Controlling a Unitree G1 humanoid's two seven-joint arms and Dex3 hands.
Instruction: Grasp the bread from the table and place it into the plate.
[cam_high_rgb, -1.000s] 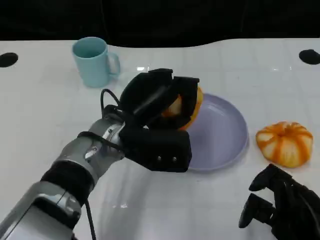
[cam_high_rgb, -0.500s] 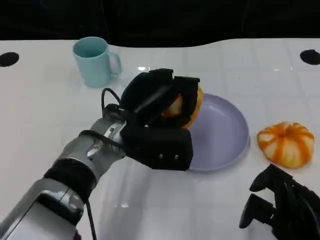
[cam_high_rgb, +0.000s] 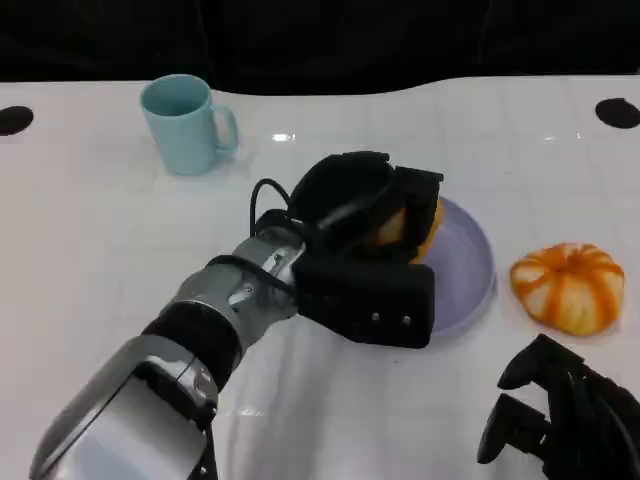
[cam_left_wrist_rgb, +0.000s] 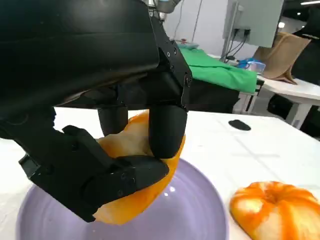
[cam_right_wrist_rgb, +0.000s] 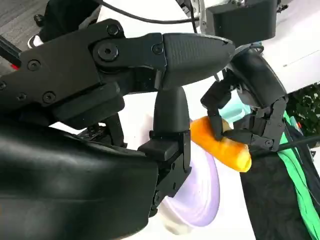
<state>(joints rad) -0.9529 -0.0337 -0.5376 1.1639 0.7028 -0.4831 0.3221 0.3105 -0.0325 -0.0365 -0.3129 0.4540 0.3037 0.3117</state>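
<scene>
Bread (cam_high_rgb: 412, 226), smooth and golden-orange, now sits over the left part of the lavender plate (cam_high_rgb: 468, 262) at frame centre, carried rightward from the rim where it hung 1 second ago. Left hand (cam_high_rgb: 365, 250) has its black fingers (cam_left_wrist_rgb: 167, 131) clamped round it, hiding most of the loaf. Glossy white bench (cam_high_rgb: 100, 230); pale blue mug (cam_high_rgb: 184, 124) upper left. Ribbed orange bread bun at right. Right hand (cam_high_rgb: 560, 415), lower right, is cut off, fingers curled, holding nothing.
</scene>
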